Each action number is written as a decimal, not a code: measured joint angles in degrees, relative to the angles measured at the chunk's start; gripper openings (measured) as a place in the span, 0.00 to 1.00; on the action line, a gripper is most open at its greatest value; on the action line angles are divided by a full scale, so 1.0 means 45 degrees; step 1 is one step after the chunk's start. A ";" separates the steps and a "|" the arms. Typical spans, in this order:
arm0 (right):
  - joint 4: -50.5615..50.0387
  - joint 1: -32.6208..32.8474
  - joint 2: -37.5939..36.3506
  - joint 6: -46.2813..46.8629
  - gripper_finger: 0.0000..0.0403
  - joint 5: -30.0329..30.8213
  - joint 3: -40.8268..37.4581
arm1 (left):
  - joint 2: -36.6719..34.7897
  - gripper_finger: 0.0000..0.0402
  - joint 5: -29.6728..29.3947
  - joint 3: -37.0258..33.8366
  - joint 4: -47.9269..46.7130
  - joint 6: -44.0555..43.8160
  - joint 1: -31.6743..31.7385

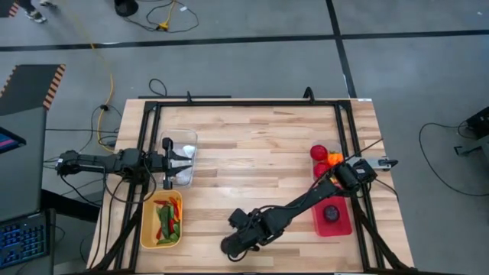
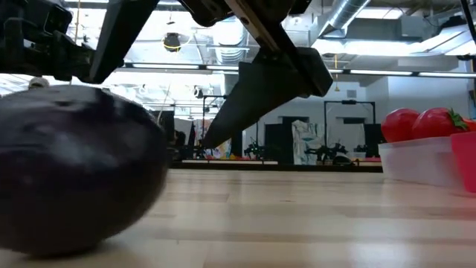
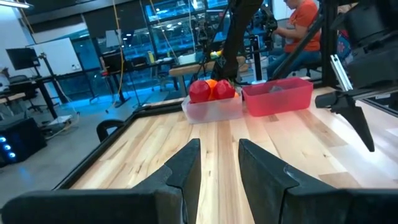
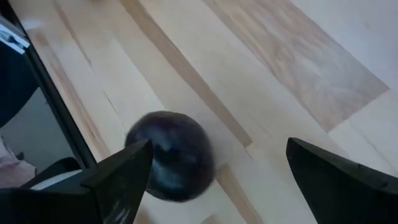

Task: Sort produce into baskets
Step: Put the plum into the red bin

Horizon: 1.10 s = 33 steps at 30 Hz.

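The dark purple round lies on the table's near edge, directly below your right gripper, whose jaws gape wide and empty around it. Left gripper, slightly parted, holds nothing over the clear bin. Chillies fill the yellow bin; another purple round sits in the red bin.

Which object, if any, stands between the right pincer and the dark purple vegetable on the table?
Nothing visible does. The right pincer hangs open just above the dark purple vegetable, which lies alone on bare wood near the table's front edge, one finger beside it, the other farther off.
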 joint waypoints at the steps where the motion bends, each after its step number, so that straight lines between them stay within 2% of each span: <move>1: 0.0059 0.0000 0.0000 -0.0080 0.98 0.0000 0.0000 | 0.0000 0.24 -0.0002 0.0000 0.0004 0.0000 0.0000; 7: 0.0712 0.0146 -0.0021 -0.0290 0.98 -0.0094 0.0000 | -0.0005 0.24 -0.0002 0.0000 0.0001 0.0000 -0.0001; 12: 0.1183 0.0209 -0.0024 -0.1519 0.98 -0.0147 0.0000 | -0.0005 0.24 -0.0003 0.0000 0.0005 0.0000 -0.0003; 27: 0.1187 0.0278 -0.0024 -0.3876 0.98 -0.0146 0.0000 | -0.0005 0.24 -0.0001 0.0000 0.0002 0.0000 -0.0001; 33: 0.1259 0.0492 -0.0024 -0.3970 0.98 -0.0119 0.0000 | -0.0005 0.24 -0.0002 0.0000 0.0000 0.0000 0.0000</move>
